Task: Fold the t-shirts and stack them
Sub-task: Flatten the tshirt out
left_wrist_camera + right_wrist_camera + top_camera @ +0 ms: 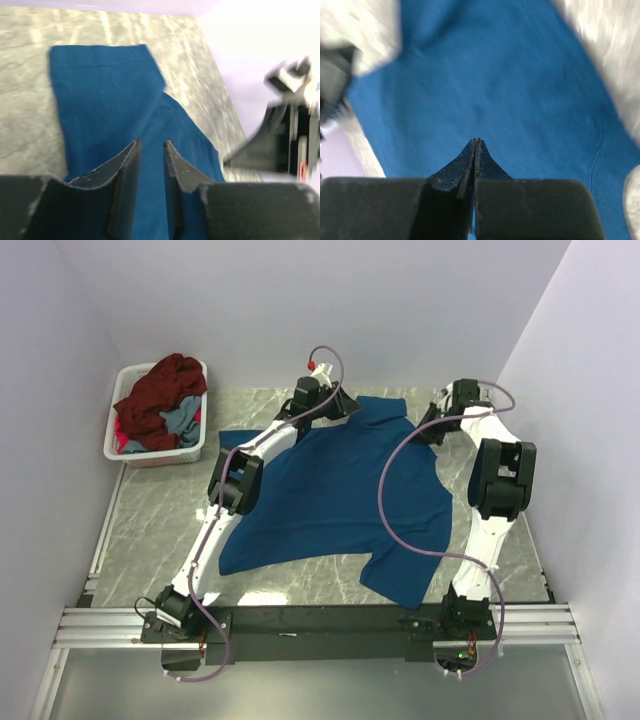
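T-shirt first: the deep blue t-shirt lies spread open across the middle of the marble-patterned worktop, not folded, with its far edge close to the back wall and one lower corner hanging toward the near edge on the right side. It covers more of the surface than anything else in sight, and its cloth looks mostly flat, with a few soft ripples. Both arms bend over it from the near rail: the left arm crosses its left part and reaches to the far edge, while the right arm arches up along the right side and turns inward at the far right of the cloth. At the back left corner stands a white plastic basket, well apart from the blue shirt, with a dark maroon t-shirt heaped on top and a grey-blue t-shirt bunched beneath it. The left claw hangs over the blue cloth with its two fingers a narrow gap apart, and I see nothing caught between them. The right claw is closed tip to tip above the same shirt, with no cloth visibly pinched.
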`<action>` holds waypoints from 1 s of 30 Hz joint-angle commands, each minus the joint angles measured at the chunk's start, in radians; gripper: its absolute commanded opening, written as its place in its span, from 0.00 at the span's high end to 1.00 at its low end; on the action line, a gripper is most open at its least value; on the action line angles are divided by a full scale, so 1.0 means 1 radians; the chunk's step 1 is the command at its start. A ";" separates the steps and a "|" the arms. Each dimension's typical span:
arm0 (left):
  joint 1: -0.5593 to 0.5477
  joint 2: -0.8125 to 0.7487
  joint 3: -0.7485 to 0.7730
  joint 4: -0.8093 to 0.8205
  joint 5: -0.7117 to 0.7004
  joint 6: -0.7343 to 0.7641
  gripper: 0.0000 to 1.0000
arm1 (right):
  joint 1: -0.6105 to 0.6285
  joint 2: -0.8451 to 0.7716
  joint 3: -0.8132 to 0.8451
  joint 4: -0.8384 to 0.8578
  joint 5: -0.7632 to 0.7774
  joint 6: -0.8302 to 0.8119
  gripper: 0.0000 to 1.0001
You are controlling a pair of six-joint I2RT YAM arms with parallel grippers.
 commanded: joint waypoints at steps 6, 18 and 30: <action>-0.008 0.091 0.137 0.018 -0.166 -0.096 0.77 | 0.002 0.023 -0.052 -0.118 0.043 -0.065 1.00; -0.044 0.125 0.149 -0.044 -0.205 -0.075 0.85 | 0.013 0.106 -0.075 -0.302 0.052 -0.054 1.00; -0.037 0.172 0.166 -0.166 -0.286 -0.165 0.94 | 0.034 0.043 -0.223 -0.329 0.063 -0.094 1.00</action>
